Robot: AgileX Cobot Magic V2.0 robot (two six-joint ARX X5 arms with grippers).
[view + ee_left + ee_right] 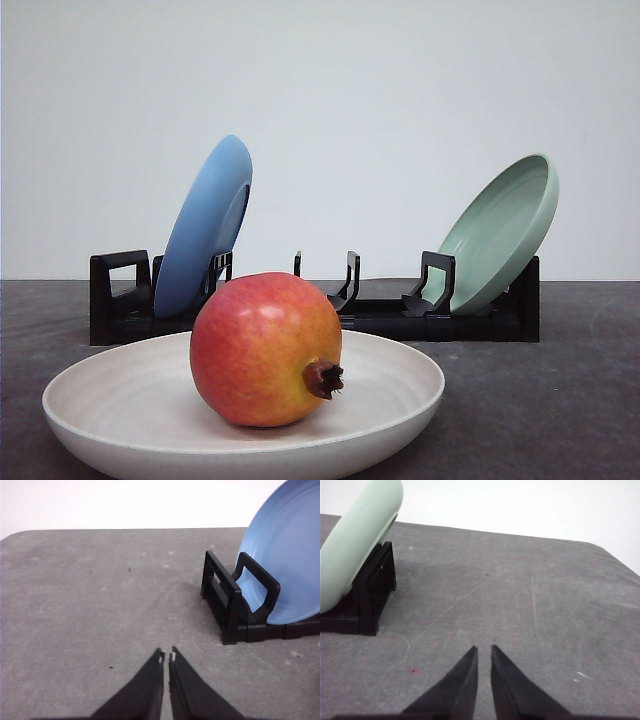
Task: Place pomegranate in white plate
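Note:
The pomegranate [265, 350], red with a yellow-orange blush and a dark crown nub pointing right, rests inside the white plate [400, 385] at the front of the table. My left gripper [167, 656] hovers over bare grey tabletop with its black fingers closed tip to tip, nothing between them. My right gripper [484, 649] is likewise shut and holds nothing, above bare table on the other side.
A black dish rack [375, 318] stands behind the white plate. A blue plate [205, 225] leans in its left end, also the blue plate [287, 555] near my left gripper. A pale green plate [500, 230] leans in its right end, the same green plate [355, 540] near my right gripper.

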